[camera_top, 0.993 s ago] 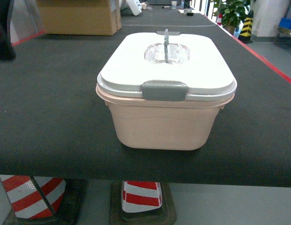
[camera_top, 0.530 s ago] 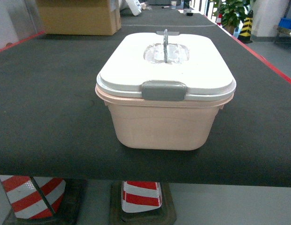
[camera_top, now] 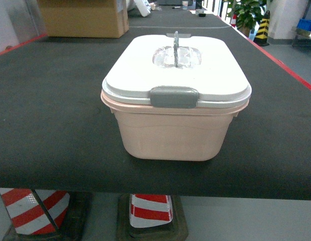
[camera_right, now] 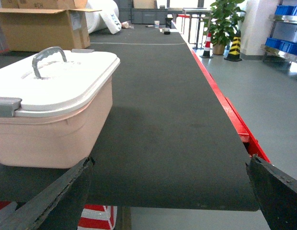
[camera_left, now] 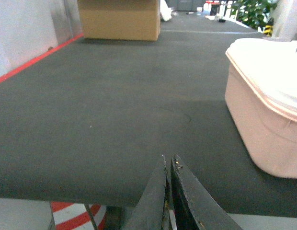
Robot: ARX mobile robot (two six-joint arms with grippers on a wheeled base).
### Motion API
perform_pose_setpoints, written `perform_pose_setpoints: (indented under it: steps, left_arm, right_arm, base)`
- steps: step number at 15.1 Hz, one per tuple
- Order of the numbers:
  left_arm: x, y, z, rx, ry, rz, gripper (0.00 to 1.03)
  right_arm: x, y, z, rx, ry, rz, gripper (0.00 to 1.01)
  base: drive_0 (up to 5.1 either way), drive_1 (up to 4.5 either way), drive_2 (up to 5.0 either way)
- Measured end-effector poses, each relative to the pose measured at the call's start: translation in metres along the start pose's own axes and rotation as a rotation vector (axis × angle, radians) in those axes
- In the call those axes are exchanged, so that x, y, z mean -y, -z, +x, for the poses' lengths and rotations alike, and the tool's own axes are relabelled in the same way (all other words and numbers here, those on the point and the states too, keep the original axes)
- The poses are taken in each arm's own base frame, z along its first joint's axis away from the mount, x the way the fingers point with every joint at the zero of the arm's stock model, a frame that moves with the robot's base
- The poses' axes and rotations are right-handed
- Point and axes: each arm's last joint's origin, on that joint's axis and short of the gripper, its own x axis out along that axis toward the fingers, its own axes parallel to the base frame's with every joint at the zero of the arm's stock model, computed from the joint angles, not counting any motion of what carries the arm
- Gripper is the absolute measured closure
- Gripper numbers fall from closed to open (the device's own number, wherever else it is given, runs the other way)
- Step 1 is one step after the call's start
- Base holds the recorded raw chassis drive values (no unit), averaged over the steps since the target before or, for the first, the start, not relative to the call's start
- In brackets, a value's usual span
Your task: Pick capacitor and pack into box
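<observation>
pale salmon-pink rounded plastic box (camera_top: pixel 175 133) sits near the front edge of the dark felt table (camera_top: pixel 55 115), white lid (camera_top: pixel 176 70) seated, grey front latch (camera_top: pixel 174 97) down, so nothing can go in yet. left gripper (camera_left: pixel 168 165) clenched and empty, low, left of the box. right gripper (camera_right: pixel 170 175) spread wide, right of the box. no capacitor visible.

The box (camera_top: pixel 174 131) is smooth salmon-pink plastic with a soft sheen; its white lid (camera_top: pixel 195 75) looks glossier, and the latch (camera_top: pixel 174 97) is matt grey plastic. The table (camera_top: pixel 55 110) wears dark, matt, felt-like cloth. At 11 o'clock, the carton (camera_top: pixel 83 17) is dull brown cardboard.
</observation>
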Motion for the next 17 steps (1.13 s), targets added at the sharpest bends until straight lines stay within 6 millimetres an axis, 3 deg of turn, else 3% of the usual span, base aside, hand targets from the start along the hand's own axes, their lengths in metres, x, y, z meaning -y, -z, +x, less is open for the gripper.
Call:
perform_pose_setpoints:
  steps: [6,17]
  left_arm:
    - [0.001,-0.01,-0.019,0.051,0.015,0.0,1.01]
    - [0.0,-0.009,-0.038,0.052,0.015,0.0,1.01]
  right_arm:
    - [0.0,0.0,0.0,0.0,-0.001,0.0,0.03]
    - [0.0,0.0,0.0,0.0,-0.001,0.0,0.03]
  base:
    - [0.0,0.0,0.0]
    - [0.0,0.0,0.0]
